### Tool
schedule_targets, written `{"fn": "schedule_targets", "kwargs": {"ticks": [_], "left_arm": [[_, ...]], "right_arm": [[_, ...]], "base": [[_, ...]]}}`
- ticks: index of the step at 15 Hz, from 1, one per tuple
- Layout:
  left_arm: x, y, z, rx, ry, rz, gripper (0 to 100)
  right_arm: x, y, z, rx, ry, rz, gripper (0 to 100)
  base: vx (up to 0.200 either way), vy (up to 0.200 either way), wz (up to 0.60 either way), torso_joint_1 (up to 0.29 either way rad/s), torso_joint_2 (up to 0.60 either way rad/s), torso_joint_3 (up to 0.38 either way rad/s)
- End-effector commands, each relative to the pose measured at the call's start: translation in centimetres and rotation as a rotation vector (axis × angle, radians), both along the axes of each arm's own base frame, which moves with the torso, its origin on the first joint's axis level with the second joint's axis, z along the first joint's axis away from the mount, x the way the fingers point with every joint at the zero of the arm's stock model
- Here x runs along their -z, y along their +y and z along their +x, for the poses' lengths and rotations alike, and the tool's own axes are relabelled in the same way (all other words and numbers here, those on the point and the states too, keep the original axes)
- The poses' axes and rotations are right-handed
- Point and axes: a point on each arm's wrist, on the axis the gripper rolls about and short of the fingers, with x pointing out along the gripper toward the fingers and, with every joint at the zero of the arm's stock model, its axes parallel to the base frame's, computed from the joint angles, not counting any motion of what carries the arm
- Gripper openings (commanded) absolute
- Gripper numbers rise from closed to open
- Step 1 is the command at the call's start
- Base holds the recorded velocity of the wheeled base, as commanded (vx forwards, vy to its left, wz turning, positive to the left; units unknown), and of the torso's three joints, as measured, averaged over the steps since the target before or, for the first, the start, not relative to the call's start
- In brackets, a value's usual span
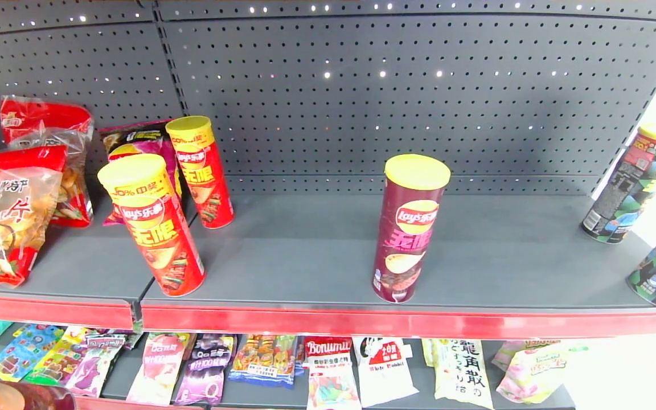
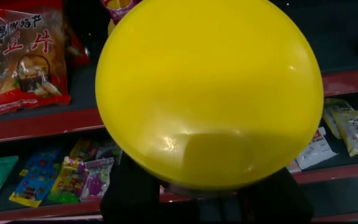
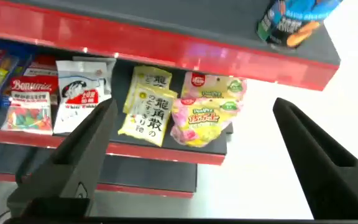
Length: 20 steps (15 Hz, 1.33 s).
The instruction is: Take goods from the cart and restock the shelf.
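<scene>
The left gripper [image 2: 201,194] is closed on a cylindrical chip can [image 2: 210,87]. Its glossy, round yellow plastic lid is seen end-on above the dark fingers [image 2: 132,196], and the can is held in front of the shelving, not yet set down. The right gripper [image 3: 194,109] is spread wide, with nothing between its matte black fingers [image 3: 73,168], before the lower shelf [image 3: 166,152], on which flat printed packets [image 3: 148,109] are laid. On the upper shelf [image 1: 316,250], a smooth dark grey board backed by a perforated panel [image 1: 419,85], a maroon can [image 1: 408,228] is stood upright near the red front edge. Well to its left, a front red can [image 1: 157,225] and a rear red can [image 1: 203,171] are stood beside crinkled red snack bags [image 1: 6,222].
</scene>
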Motion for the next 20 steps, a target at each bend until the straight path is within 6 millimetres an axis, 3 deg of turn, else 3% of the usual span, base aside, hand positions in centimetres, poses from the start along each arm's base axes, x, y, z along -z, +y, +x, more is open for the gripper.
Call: {"fn": "schedule_targets", "kwargs": {"ticks": [1,6,9,14,17,20], "left_arm": [[0.01,-0.01,0.11,0.002,0.007,-0.001,0],[0.17,-0.06,0.11,0.022,0.01,-0.002,0],[0.22,-0.06,0.07,0.027,0.009,-0.007,0],[0.81,0.0,-0.38,0.011,-0.01,-0.006,0],[0.56,0.09,-0.62,-0.03,-0.029,-0.003,0],[0.77,0.08,-0.48,-0.031,-0.016,-0.002,0]], "right_arm": [[2.47,-0.41,-2.49,-0.016,-0.113,0.052,100],[2.75,-0.36,-2.4,-0.001,-0.108,0.182,100],[2.92,0.06,-2.09,-0.164,-0.141,0.197,100],[2.99,-0.06,-1.99,-0.093,-0.162,0.174,100],[2.97,0.36,-1.81,-0.275,-0.196,0.159,100],[2.92,0.28,-1.56,-0.108,-0.183,0.15,100]], "base": [[0.0,0.0,0.0,0.0,0.0,0.0],[0.0,0.0,0.0,0.0,0.0,0.0],[0.0,0.0,0.0,0.0,0.0,0.0],[0.0,0.0,0.0,0.0,0.0,0.0],[0.0,0.0,0.0,0.0,0.0,0.0],[0.0,0.0,0.0,0.0,0.0,0.0]]}}
